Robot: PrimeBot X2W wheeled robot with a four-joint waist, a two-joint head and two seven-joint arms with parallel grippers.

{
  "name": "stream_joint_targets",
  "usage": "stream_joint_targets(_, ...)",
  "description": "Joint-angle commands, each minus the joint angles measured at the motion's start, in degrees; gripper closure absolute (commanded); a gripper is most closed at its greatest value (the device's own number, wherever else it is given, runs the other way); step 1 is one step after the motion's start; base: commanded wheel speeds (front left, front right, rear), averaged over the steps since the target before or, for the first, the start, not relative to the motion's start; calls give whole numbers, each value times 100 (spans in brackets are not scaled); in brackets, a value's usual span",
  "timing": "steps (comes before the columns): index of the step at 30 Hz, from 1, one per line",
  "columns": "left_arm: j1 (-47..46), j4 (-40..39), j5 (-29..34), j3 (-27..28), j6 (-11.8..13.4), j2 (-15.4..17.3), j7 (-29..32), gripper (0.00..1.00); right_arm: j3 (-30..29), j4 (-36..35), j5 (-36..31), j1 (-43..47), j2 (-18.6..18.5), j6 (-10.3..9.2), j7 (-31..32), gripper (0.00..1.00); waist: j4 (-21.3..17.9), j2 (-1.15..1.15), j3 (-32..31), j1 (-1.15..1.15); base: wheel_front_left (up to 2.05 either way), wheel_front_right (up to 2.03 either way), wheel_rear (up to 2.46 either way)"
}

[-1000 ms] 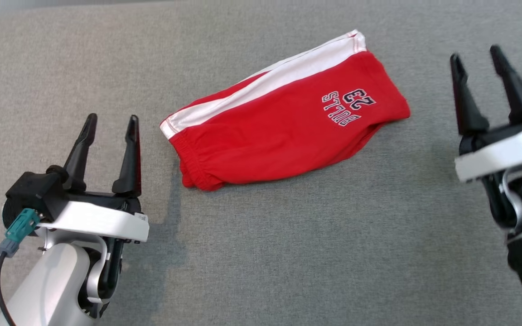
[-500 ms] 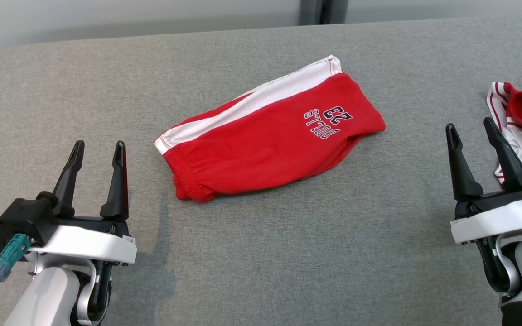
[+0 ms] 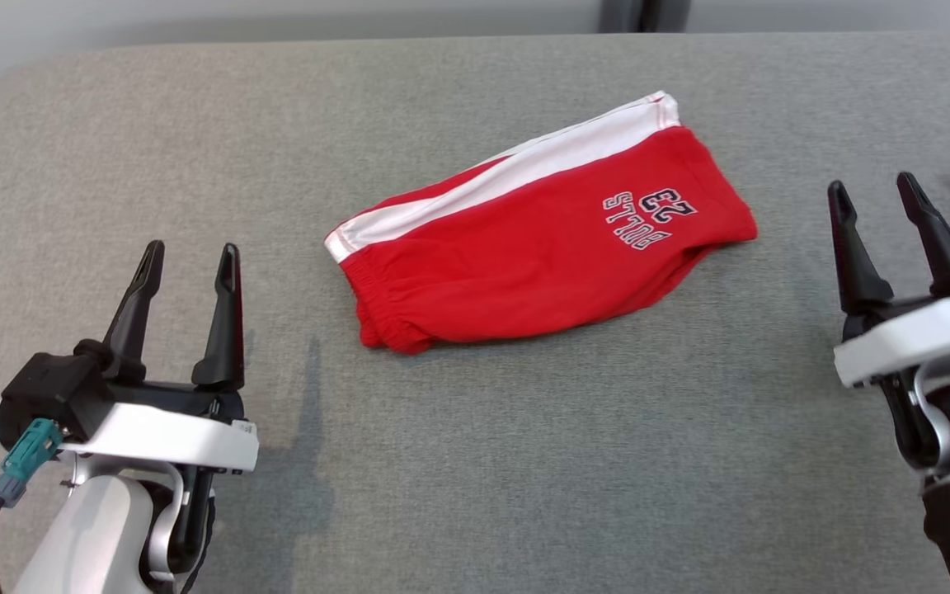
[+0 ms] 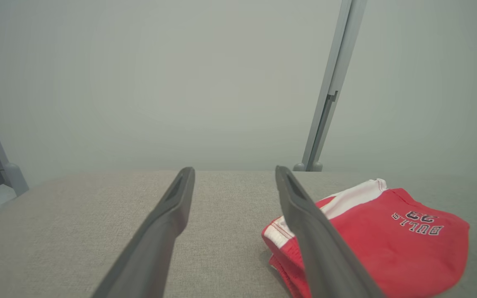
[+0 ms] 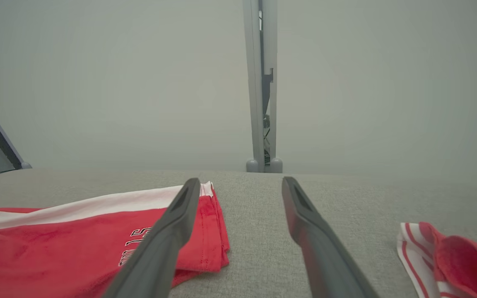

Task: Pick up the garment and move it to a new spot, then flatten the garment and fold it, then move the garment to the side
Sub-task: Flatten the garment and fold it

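Head view: takes in the whole red garment (image 3: pixel 541 256) on the grey padded table (image 3: pixel 524 462), with the left gripper (image 3: pixel 191 248) at lower left and the right gripper (image 3: pixel 871 183) at the right edge
Left wrist view: shows the garment's gathered waistband end, partly hidden behind one dark finger, and a grey post (image 4: pixel 329 91) against a pale wall beyond the table's far edge
Right wrist view: shows the garment's hem end on the left and a striped red-and-white cloth (image 5: pixel 441 256) lying apart from it at lower right
Left gripper: fingers spread apart, nothing between them, off to the side of the waistband end
Right gripper: fingers spread apart, holding nothing, between the garment's hem end and the striped cloth
Garment position: middle of the table, between the two grippers, touching neither
Garment look: red shorts folded flat, a white band along the far edge, dark lettering with a number near the hem end, upside down in the head view
Garment axis: long axis runs diagonally, elastic waistband at the near left, hem at the far right
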Motion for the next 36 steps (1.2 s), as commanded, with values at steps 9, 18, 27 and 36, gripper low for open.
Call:
stream_joint_targets(9, -326, 44, 234, 150, -302, -269, -19, 0, 574, 1780, 220, -1116, -31, -1, 74, 0, 515, 0, 341, 0, 0, 0, 0)
stream_joint_targets(18, -425, 120, 455, 321, -588, -558, -19, 0, 803, 3428, 467, -1785, 123, -1, 259, 0, 732, 0, 493, 0, 0, 0, 0)
stream_joint_targets(27, -340, 227, 666, 524, -740, -657, -19, 0, 1166, 3848, 919, -1846, 316, -2, 104, 100, 557, 0, 467, 0, 0, 0, 0)
stream_joint_targets(36, -187, 282, 791, 691, -791, -672, -20, 0, 1429, 3068, 1503, -1070, 314, -2, -276, 100, 152, 0, 294, 0, 0, 0, 0)
